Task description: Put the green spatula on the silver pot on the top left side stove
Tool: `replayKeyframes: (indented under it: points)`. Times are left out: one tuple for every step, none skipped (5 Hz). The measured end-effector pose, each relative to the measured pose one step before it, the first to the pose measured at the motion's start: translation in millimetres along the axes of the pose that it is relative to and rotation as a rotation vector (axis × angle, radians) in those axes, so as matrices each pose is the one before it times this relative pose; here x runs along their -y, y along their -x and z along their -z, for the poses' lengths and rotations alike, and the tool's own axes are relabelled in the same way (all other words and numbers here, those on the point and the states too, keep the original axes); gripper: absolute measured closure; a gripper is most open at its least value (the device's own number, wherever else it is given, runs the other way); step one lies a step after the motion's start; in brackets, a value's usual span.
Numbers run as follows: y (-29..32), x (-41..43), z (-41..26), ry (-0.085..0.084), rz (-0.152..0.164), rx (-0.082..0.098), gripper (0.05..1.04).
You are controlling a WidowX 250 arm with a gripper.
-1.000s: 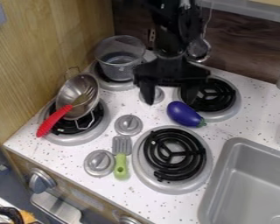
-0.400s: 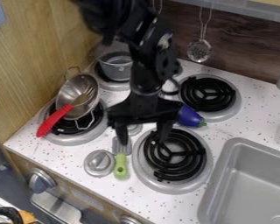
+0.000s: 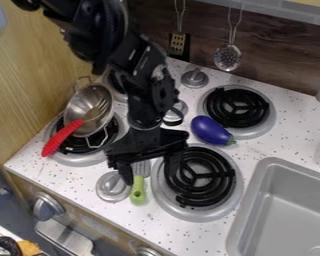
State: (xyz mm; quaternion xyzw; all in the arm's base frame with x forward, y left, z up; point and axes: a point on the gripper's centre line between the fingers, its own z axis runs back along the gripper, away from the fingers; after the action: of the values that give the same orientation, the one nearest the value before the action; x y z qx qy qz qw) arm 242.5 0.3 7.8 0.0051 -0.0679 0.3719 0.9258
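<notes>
Gripper [image 3: 149,176]: hangs low over the bench [image 3: 189,237], towards its front edge, with fingers spread wide to either side of the green spatula [image 3: 137,192] (touching or apart, cannot tell).
Spatula: lies between a knob [image 3: 113,186] and the front right burner [image 3: 231,174], handle towards the front edge.
Silver pan [image 3: 80,111]: sits tilted near the front left corner, with a red-handled utensil [image 3: 60,138] leaning in it.
Eggplant [image 3: 210,130]: lies just beside the back right burner [image 3: 268,120].
</notes>
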Motion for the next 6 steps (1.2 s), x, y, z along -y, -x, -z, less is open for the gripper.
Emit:
replayKeyframes:
  points:
    - [-1.55, -4.78, 15.95, 0.0039, -0.0288, -0.0176, 0.087]
    - [1.07, -4.62, 11.77, -0.0383, -0.0510, -0.0127, 0.087]
    - [1.51, -2.39, 0.47, -0.0354, -0.0844, 0.0123, 0.087]
    - [-1.59, -1.22, -0.19, -0.0096, -0.0785, 0.0219, 0.087]
    - [2.12, -0.37, 2.34, -0.0001, -0.0354, -0.0149, 0.087]
    - [-0.41, -5.12, 8.77, -0.0228, -0.0059, -0.0182, 0.087]
